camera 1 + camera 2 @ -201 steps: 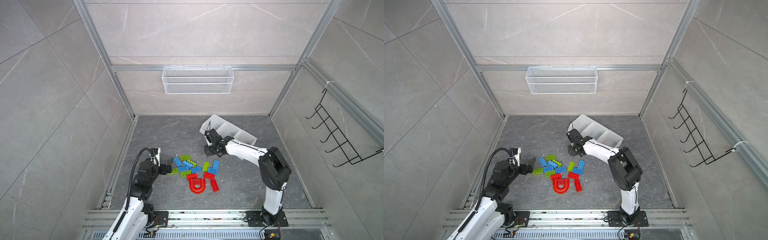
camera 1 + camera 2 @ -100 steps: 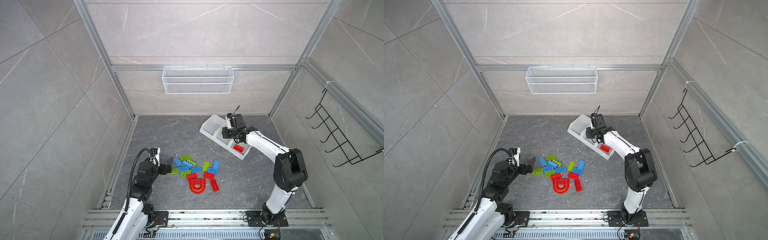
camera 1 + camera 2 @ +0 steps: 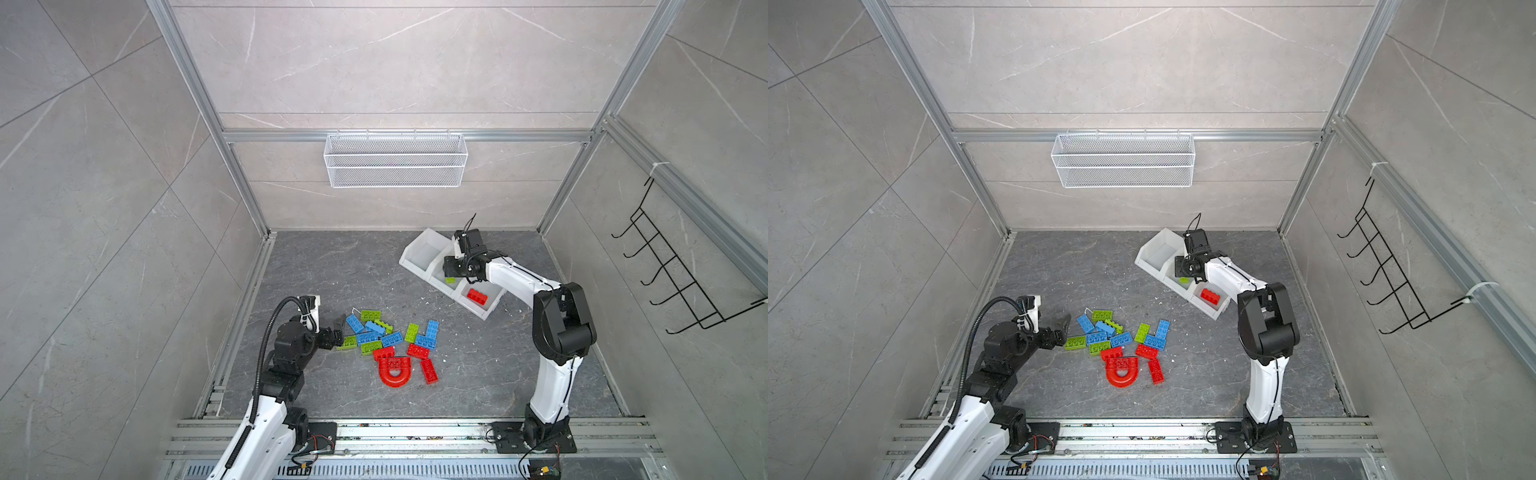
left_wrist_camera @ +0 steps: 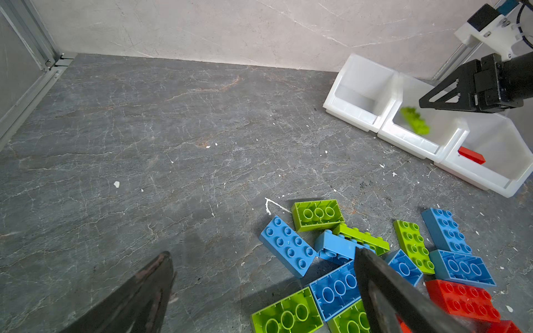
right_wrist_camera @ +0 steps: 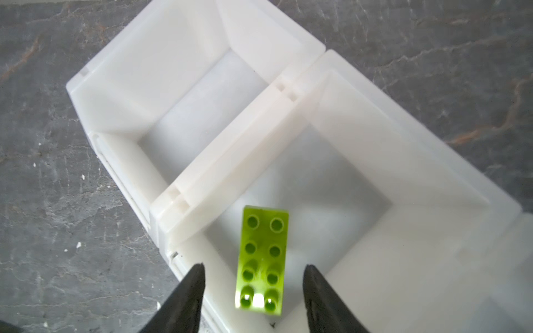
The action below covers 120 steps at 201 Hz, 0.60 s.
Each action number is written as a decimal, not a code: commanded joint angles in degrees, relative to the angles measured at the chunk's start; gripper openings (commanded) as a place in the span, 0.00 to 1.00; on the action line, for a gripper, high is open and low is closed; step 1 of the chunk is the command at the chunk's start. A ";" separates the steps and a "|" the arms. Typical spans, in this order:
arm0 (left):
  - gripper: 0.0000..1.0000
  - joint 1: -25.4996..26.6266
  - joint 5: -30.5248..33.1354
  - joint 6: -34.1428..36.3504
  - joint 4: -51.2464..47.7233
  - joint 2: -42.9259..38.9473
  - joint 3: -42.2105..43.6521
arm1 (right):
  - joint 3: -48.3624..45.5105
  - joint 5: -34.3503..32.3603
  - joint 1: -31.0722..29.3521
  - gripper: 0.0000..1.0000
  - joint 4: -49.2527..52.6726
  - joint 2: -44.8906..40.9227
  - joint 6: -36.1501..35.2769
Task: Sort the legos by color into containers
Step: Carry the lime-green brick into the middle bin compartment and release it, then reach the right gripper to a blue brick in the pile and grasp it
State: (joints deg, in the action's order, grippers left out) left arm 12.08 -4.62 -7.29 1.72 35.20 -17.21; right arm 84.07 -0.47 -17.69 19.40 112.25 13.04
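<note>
Wire basket [image 3: 395, 166] and hook rack [image 3: 678, 266] hang on walls.

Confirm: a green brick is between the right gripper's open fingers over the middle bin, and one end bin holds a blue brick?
No: the end bin holds a red brick, not blue, as both top views show. The green brick is between the right gripper's open fingers over the middle bin.

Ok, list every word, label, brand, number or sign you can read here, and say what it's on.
No readable text anywhere.
The legos: stud tops too small and blurred to show any lettering.
The containers and the wire basket: plain, with no labels or numbers.
</note>
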 commanded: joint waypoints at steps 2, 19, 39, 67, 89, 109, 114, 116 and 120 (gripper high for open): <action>1.00 0.10 0.08 -0.67 0.48 -0.48 -0.06 | 1.12 0.07 -0.15 0.64 0.69 -3.30 -0.35; 1.00 0.10 0.08 -0.62 0.49 -0.40 -0.13 | -0.01 0.34 -0.15 0.66 2.19 -6.49 -0.49; 1.00 0.17 0.12 -0.64 0.50 -0.40 -0.11 | -3.31 2.29 -0.39 0.67 4.74 -12.17 0.45; 1.00 0.12 0.05 -0.64 0.39 -0.74 0.01 | -13.47 4.61 -2.95 0.67 6.84 -22.19 4.54; 1.00 0.20 0.16 -0.73 0.39 -0.84 0.00 | -21.05 1.99 -8.73 0.67 8.12 -28.52 8.05; 1.00 0.08 0.20 -0.71 0.42 -0.66 -0.07 | -25.85 0.37 -13.80 0.67 8.94 -30.46 11.28; 1.00 0.16 0.16 -0.71 0.39 -0.58 -0.04 | -26.85 -0.49 -15.18 0.67 9.32 -30.56 12.40; 1.00 0.15 0.19 -0.71 0.39 -0.57 -0.06 | -27.23 -0.61 -15.57 0.67 9.34 -30.61 12.79; 1.00 0.19 0.08 -0.71 0.42 -0.49 -0.09 | -28.07 -0.79 -16.41 0.67 8.99 -30.65 13.43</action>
State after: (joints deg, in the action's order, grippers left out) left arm 12.08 -4.62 -7.31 1.72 35.05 -17.21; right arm 60.93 1.37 -29.71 24.95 81.65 20.38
